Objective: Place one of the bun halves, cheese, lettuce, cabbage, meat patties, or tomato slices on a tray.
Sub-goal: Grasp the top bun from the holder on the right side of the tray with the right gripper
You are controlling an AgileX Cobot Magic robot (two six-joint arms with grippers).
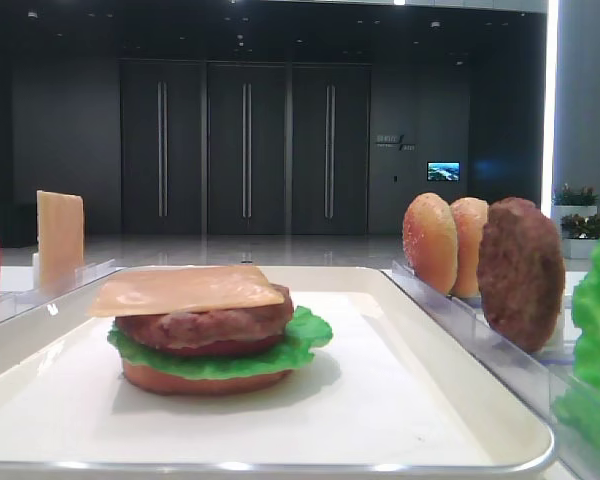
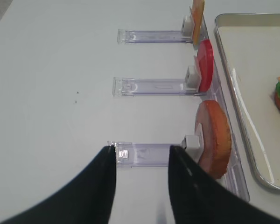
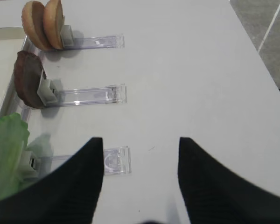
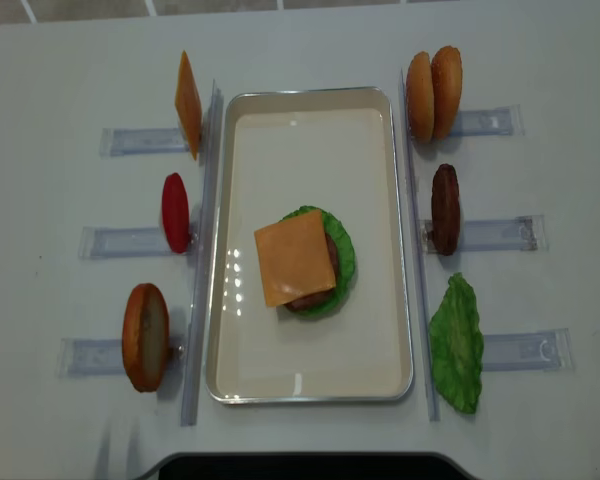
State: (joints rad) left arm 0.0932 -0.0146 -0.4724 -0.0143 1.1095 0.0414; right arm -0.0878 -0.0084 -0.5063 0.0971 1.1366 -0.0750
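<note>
The white tray (image 4: 310,100) holds a stack: bun bottom, lettuce, meat patty (image 1: 205,325) and a cheese slice (image 4: 295,257) on top. Right of the tray, racks hold two bun halves (image 4: 433,93), a patty (image 4: 444,208) and a lettuce leaf (image 4: 456,343). On the left racks stand a cheese slice (image 4: 188,104), a tomato slice (image 4: 175,212) and a bun piece (image 4: 145,336). My left gripper (image 2: 142,148) hovers open short of the bun piece's rack, holding nothing. My right gripper (image 3: 140,139) hangs open well short of the lettuce rack's outer end, holding nothing.
Clear plastic racks (image 4: 500,233) stick out sideways from both long sides of the tray over the white table. The table's right edge and grey floor (image 3: 270,28) show in the right wrist view. A dark robot base (image 4: 300,466) sits at the near edge.
</note>
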